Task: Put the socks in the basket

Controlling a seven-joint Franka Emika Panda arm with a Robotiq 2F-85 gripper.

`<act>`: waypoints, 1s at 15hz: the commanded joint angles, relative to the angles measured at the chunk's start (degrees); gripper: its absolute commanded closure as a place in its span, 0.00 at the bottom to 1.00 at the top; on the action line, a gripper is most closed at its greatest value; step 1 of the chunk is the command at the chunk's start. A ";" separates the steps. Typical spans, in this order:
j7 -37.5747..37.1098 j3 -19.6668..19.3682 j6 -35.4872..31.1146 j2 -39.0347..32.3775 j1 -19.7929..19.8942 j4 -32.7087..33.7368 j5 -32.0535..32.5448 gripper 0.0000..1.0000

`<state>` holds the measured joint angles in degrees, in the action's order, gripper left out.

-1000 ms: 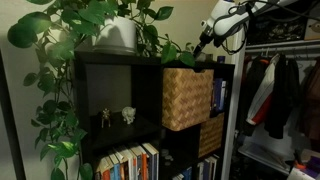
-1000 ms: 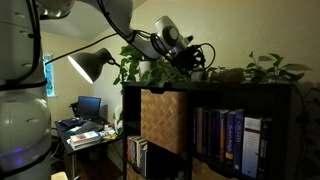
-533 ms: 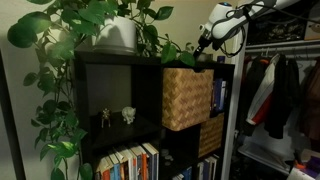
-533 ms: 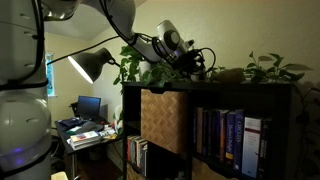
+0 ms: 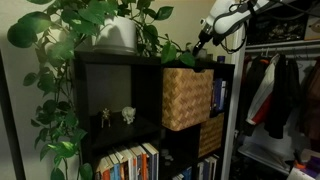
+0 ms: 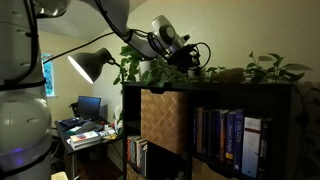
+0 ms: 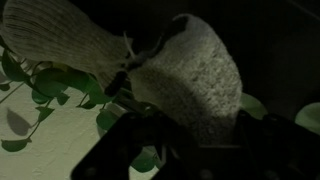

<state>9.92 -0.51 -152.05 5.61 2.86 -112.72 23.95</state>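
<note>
Step in hand: the pickup. Wrist view has the socks, pale knit, lying on top of the shelf among plant leaves. One sock runs down btw the two sides of the end effector, the other lies off toward the upper corner. Jaws stand either side of the knit, partly apart. Too dark to tell whether they're clamped on it or just bracketing it. In both exterior views the end effector sits low over the shelf top, socks themselves too small to make out there.

The basket, tan wicker, fills the top cubby right under that spot, nothing visibly in it.

Next, prob.: firm grip on the fabric, lift straight up clear of the leaves, come out past the shelf's front edge, then down to the basket's mouth. Tight bit is the top board just above the rim, so little room to drop anything in.

Around: white pot w/ trailing vines, small figurines in the next cubby, books, darker basket lower down, desk lamp, hanging clothes beside. Leaves are the main snag, esp. if one gets pinched w/ the sock.
</note>
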 commanded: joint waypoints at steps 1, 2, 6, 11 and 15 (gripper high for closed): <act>-2.91 1.49 4.18 6.57 -0.66 -4.10 1.37 0.90; -3.19 2.00 5.27 7.55 -0.77 -4.60 1.14 0.88; -2.47 3.61 11.68 11.08 -2.02 -6.94 -1.72 0.88; 0.03 4.14 16.80 13.41 -5.06 -10.48 -7.13 0.88; 4.83 3.30 13.94 14.01 -7.58 -13.74 -11.53 0.88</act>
<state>10.68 3.88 -137.13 17.04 -2.48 -122.16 16.09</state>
